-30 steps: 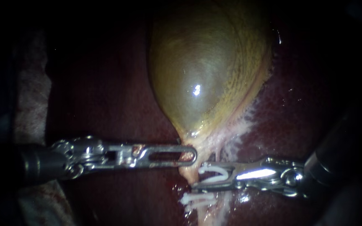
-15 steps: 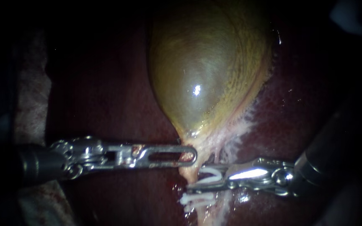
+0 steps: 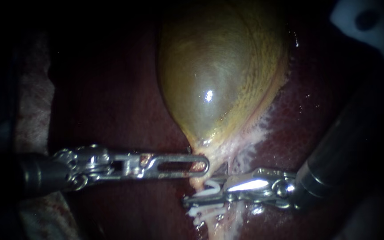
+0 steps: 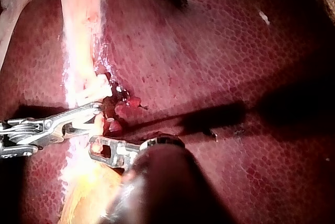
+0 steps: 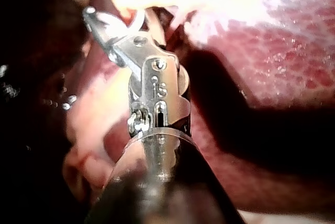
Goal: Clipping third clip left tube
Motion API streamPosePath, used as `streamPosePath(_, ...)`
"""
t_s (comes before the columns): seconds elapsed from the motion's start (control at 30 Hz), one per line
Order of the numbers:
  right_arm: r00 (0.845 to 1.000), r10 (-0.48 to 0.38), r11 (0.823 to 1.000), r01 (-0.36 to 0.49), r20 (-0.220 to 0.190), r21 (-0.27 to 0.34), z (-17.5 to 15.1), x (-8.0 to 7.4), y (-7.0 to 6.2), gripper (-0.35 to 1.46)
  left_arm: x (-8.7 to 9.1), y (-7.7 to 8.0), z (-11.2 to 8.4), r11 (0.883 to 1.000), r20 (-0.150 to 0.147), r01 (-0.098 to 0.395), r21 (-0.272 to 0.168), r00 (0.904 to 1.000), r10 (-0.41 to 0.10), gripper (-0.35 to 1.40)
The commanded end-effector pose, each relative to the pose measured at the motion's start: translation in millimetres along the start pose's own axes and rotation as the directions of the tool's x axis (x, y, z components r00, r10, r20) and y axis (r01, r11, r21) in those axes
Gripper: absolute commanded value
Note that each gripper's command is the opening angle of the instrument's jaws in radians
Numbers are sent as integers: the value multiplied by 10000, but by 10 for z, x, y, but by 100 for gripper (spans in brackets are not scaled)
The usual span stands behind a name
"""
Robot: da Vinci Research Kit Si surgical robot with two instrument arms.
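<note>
RISK: clip shuts askew or crowds placed clips (image 3: 206, 212) | right instrument (image 3: 199, 191) hand part-open, carrying white clip (image 3: 209, 189) astride tube (image 3: 215, 226) | left instrument (image 3: 201, 165) hand clamped on gallbladder (image 3: 218, 80) neck; a slip loosens the tube

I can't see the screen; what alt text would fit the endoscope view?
My right instrument holds a white clip in its jaws at the pale tube below the gallbladder, just above a second clip on that tube. My left instrument grips the gallbladder's narrow lower end; red liver lies around.

gallbladder (image 3: 218, 80): glossy, wet | liver (image 3: 112, 98): moist, mottled | left instrument (image 3: 198, 165): shiny metal | clip (image 3: 207, 189): matt plastic
</note>
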Motion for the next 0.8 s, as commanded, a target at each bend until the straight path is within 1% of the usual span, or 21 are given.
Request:
streamPosePath(0.03,10000,1,10000,-1,0,9,-1,1,0,57,0,0,0,10000,0,-1,-1,10000,1,-33)
streamPosePath(0.13,10000,7,10000,-7,1,10,0,2,-1,56,1,-1,0,10000,3,-3,-2,10000,3,-33)
streamPosePath(0.2,10000,8,9999,-9,41,122,1,2,-2,55,1,-2,0,10000,3,-5,-3,10000,5,-33)
streamPosePath(0.37,9998,180,9991,-185,132,393,4,-2,-10,54,2,-3,0,10000,10,-12,-7,10000,12,-33)
streamPosePath(0.53,9997,131,9982,-144,217,591,0,-7,-17,54,2,-4,-1,10000,14,-16,-9,10000,16,-33)
streamPosePath(0.67,9997,145,9982,-158,216,584,1,-5,-17,54,3,-4,-1,10000,15,-16,-9,10000,16,-33)
streamPosePath(0.8,9996,169,9982,-180,204,568,8,0,-14,54,3,-4,0,10000,15,-16,-10,10000,16,-33)
